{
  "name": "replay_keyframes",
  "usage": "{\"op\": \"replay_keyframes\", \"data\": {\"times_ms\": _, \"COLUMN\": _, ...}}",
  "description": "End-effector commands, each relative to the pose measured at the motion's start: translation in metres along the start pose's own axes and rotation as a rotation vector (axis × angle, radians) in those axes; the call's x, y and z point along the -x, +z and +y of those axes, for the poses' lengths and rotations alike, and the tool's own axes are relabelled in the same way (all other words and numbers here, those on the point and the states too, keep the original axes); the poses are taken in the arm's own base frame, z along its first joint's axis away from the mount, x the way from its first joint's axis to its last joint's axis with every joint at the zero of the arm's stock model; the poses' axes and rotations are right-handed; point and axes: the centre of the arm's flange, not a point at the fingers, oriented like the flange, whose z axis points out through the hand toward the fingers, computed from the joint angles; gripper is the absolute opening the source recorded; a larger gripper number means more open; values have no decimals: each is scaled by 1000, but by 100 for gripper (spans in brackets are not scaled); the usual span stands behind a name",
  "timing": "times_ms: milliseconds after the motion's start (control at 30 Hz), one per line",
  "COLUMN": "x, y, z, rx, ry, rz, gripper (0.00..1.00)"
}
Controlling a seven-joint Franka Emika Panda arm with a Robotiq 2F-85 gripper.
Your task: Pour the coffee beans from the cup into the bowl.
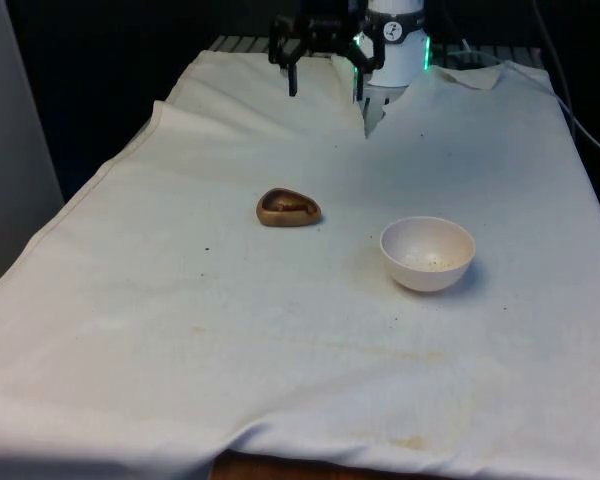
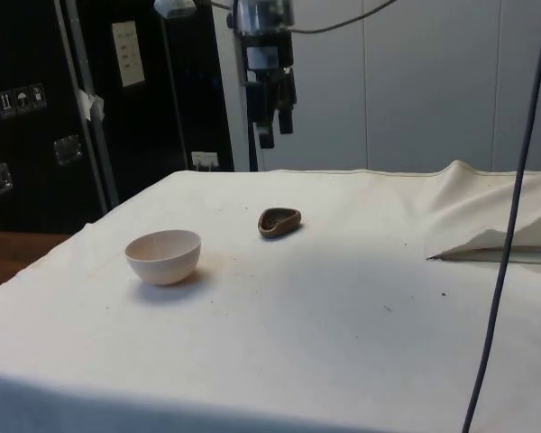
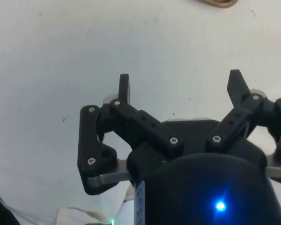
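A low brown cup (image 1: pixel 288 208) (image 2: pixel 279 221) sits on the white cloth near the table's middle, with something dark inside. A white bowl (image 1: pixel 427 253) (image 2: pixel 163 256) stands apart from it, nearer the front view's right, with a few small specks at its bottom. My gripper (image 1: pixel 325 88) (image 2: pixel 276 131) hangs high over the far end of the table, well above and behind the cup. It is open with nothing between its fingers. In the wrist view the gripper (image 3: pixel 179 79) looks down on bare cloth, and the cup's rim (image 3: pixel 218 2) shows at the picture's edge.
The cloth is bunched into folds (image 1: pixel 460 80) at the far end near the robot's base. A dark cable (image 2: pixel 505 225) hangs down in the side view. Faint brown stains (image 1: pixel 380 350) mark the cloth towards the near edge.
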Motion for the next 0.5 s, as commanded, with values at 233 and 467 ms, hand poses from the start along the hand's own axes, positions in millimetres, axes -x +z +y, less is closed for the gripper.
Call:
{"op": "replay_keyframes", "data": {"times_ms": 233, "x": -5, "y": 27, "z": 25, "rx": -19, "ry": 1, "rz": -9, "gripper": 100}}
{"op": "replay_keyframes", "data": {"times_ms": 467, "x": -6, "y": 56, "z": 51, "rx": -38, "ry": 3, "rz": 7, "gripper": 100}}
